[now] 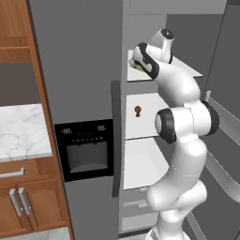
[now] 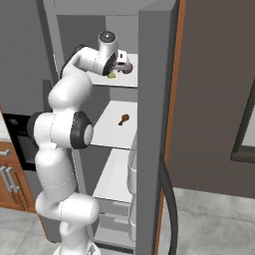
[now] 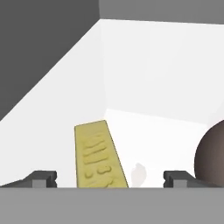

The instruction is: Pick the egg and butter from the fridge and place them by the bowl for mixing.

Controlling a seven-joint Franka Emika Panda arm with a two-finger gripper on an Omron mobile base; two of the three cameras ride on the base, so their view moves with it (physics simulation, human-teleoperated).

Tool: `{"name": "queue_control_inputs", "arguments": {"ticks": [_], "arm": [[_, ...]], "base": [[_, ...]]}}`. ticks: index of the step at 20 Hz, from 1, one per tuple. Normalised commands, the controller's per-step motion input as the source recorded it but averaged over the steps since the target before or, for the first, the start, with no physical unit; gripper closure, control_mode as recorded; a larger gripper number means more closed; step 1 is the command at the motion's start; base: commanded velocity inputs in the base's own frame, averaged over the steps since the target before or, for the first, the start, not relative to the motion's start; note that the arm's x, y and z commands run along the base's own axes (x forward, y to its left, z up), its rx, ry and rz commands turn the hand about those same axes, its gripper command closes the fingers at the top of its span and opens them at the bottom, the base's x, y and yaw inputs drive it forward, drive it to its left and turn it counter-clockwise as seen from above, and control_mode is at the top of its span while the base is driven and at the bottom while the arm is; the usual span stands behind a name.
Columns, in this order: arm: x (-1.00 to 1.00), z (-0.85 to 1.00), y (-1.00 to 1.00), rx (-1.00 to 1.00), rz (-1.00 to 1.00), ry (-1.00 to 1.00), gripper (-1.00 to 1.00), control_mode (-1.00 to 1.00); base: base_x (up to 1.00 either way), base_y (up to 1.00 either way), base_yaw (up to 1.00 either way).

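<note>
Hand view: butter [image 3: 99, 155] between open pincer [image 3: 110, 179] tips.

The arm [image 1: 180, 140] is glossy white, built of rounded segments with dark grey joint rings, ending in 2 small dark fingertips [image 3: 41, 177].

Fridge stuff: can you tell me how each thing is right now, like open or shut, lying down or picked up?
fridge: right door open, left door shut.
butter: lying flat on the top shelf, between the open fingers, not gripped.
egg: resting on the same shelf, beside the butter.
gripper: open, low over the butter.
chicken drumstick: on the middle shelf, untouched.
</note>
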Motion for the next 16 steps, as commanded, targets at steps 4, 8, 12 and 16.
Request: {"name": "queue_control_inputs", "arguments": {"ticks": [4, 8, 12, 16], "arm": [[-0.01, -0.26, 0.00, 0.00, 0.00, 0.00, -1.00, -1.00], [-0.03, -0.30, 0.00, 0.00, 0.00, 0.00, -1.00, -1.00], [0.00, -0.32, 0.00, 0.00, 0.00, 0.00, -1.00, -1.00], [0.06, -0.29, 0.00, 0.02, 0.00, 0.00, -1.00, -1.00]], "base": [[0.00, 0.00, 0.00], [0.00, 0.00, 0.00], [0.00, 0.00, 0.00], [0.00, 0.00, 0.00]]}}
